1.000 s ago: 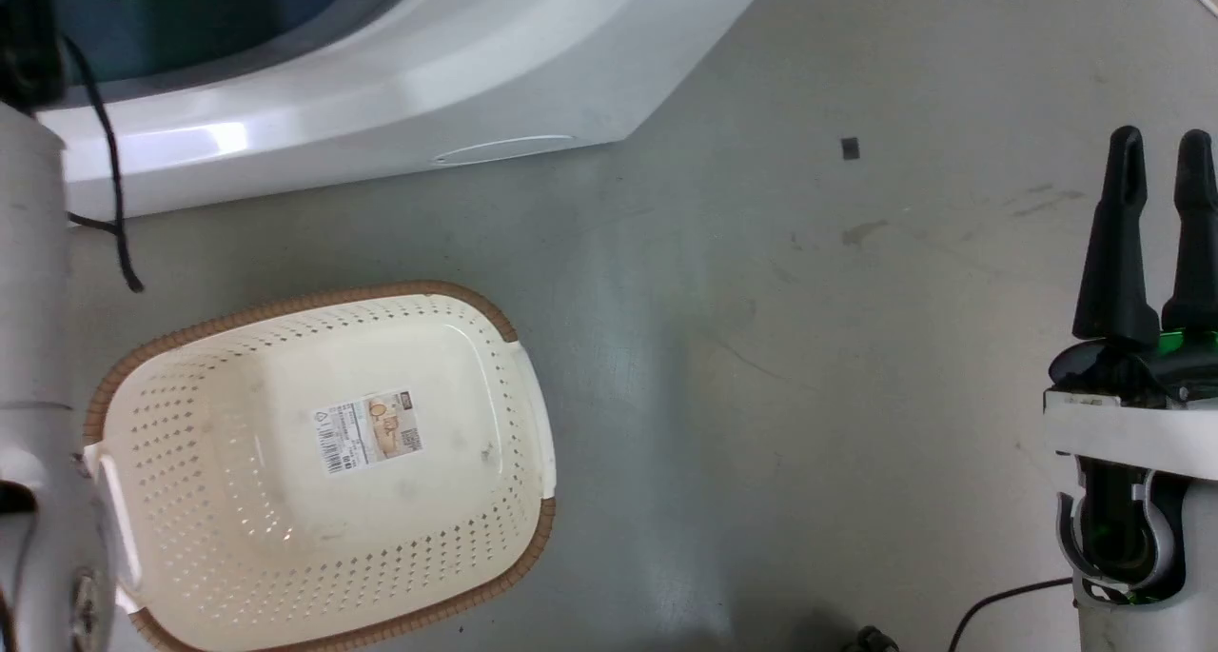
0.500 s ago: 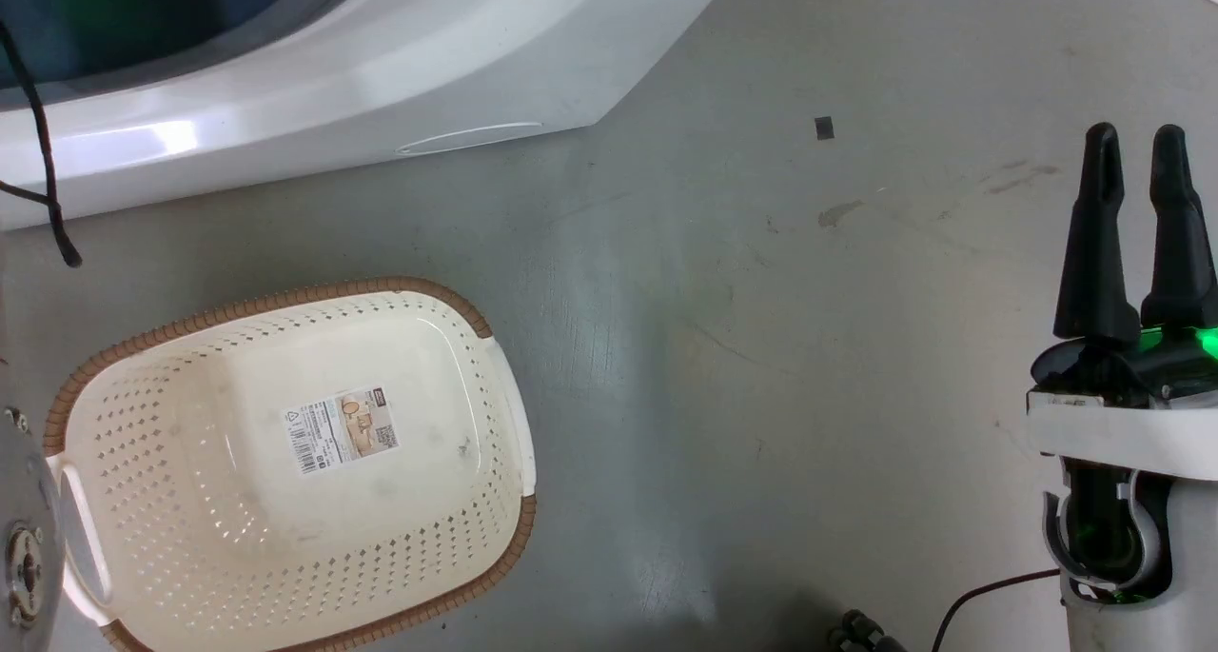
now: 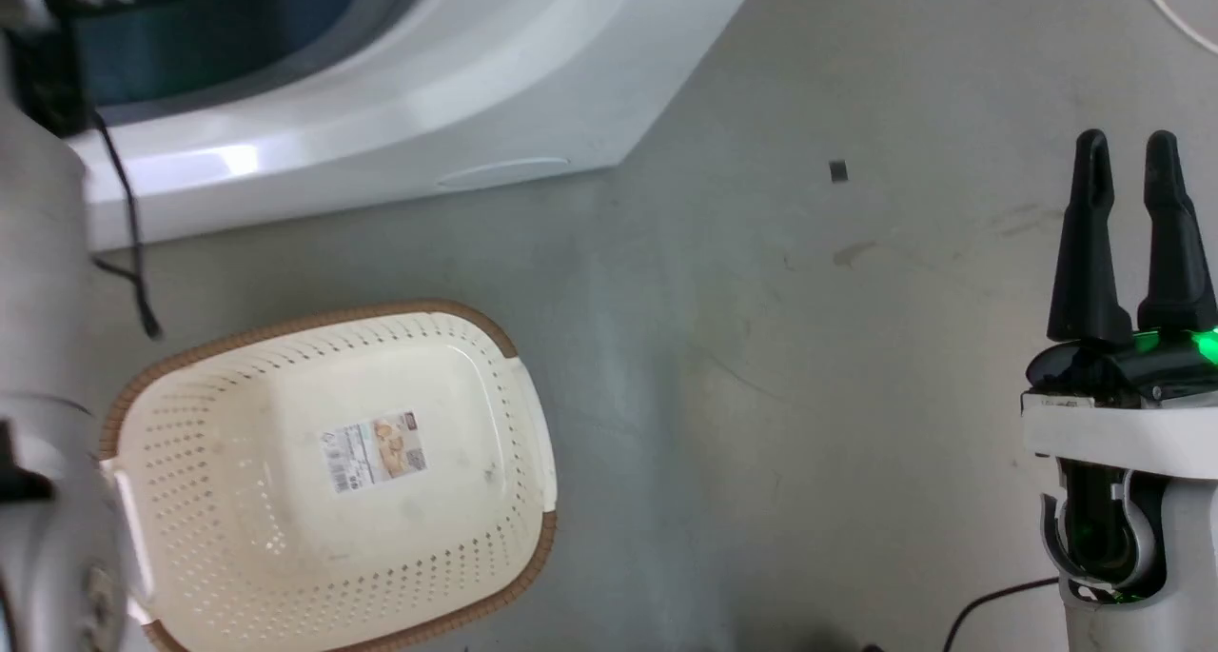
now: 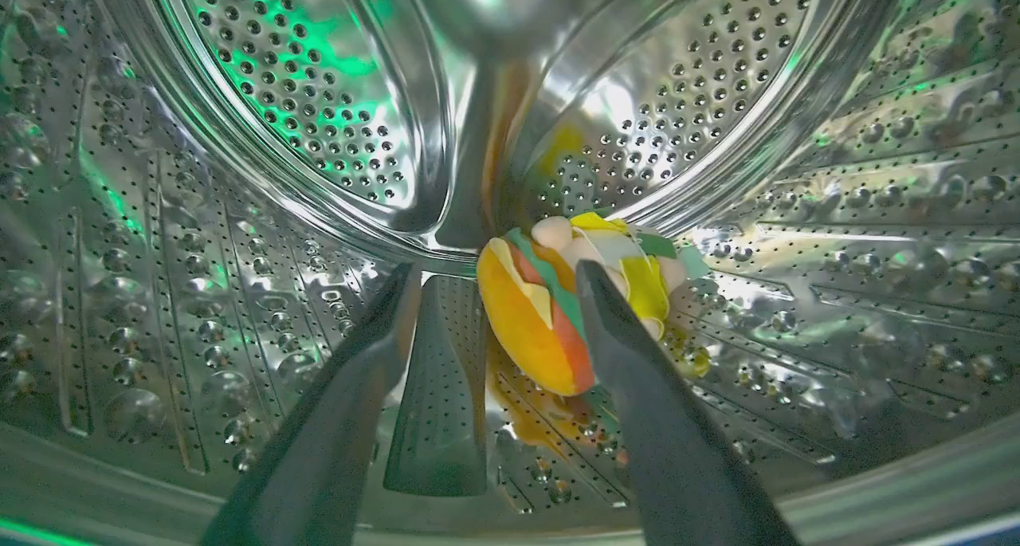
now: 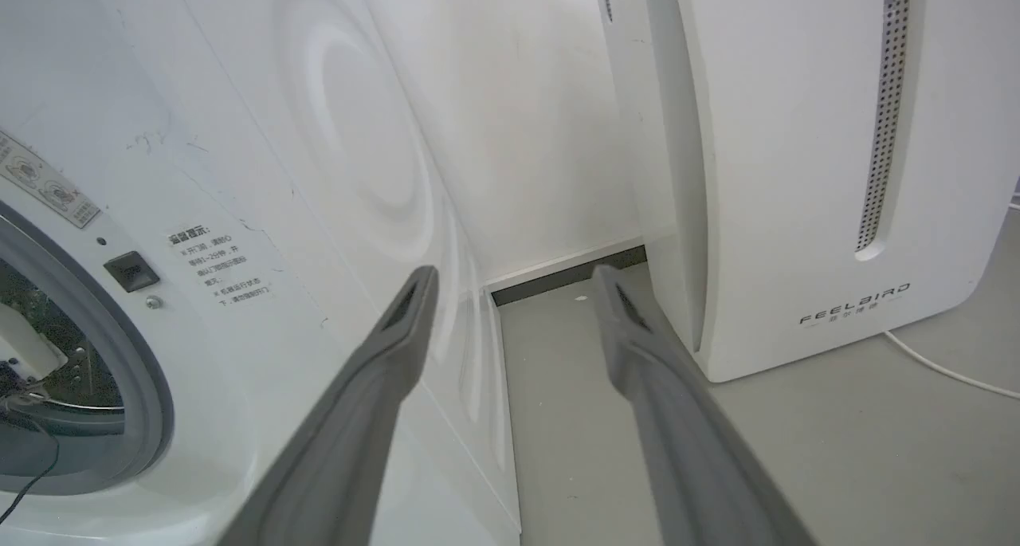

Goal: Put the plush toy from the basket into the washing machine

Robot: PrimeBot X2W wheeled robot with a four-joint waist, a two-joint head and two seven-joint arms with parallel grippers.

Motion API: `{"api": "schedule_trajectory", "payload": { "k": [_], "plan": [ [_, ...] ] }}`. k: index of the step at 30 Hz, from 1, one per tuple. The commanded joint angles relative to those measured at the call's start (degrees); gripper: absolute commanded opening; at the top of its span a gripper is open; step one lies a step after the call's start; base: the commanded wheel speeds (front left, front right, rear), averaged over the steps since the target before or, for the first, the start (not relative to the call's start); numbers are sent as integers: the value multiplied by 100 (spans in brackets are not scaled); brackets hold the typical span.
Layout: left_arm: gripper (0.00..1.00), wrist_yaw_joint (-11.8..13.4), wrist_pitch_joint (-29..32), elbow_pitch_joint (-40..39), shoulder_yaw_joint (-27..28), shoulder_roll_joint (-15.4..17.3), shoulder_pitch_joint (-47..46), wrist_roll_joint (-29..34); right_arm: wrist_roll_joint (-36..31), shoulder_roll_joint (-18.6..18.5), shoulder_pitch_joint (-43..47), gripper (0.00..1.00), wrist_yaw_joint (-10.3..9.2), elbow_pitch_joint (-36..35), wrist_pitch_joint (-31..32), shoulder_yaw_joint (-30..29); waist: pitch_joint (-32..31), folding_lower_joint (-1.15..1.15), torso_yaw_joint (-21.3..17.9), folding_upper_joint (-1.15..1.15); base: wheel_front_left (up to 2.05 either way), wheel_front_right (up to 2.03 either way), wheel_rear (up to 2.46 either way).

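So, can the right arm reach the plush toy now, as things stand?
Probably not. The plush toy lies deep inside the drum of the washing machine, where the left end effector is open close to it. The right end effector points past the machine's side, toward the white appliance.

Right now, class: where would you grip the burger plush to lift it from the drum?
Pinch the plush toy across its layers, entering from the door end as the left gripper points. It rests on edge in the drum, orange bun turned sideways, so fingers would likely close on its thickness.
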Motion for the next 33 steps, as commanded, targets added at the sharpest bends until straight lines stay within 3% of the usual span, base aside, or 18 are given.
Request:
{"api": "schedule_trajectory", "payload": {
  "k": [1,13,33],
  "plan": [
    [100,17,-31,-38,-44,-70,176,21,-62,-4,-17,100,-4,30,-25,-23,-152,0,95,0,0,0,0],
    [100,131,-31,-823,-44,-572,1563,91,-934,-4,291,100,-4,244,-25,-277,-1003,0,503,0,0,0,0],
    [100,114,-32,-2855,112,-1190,4290,279,-1550,-4,1083,100,-4,528,-25,-561,-2368,0,1082,0,0,0,0]
  ]
}}
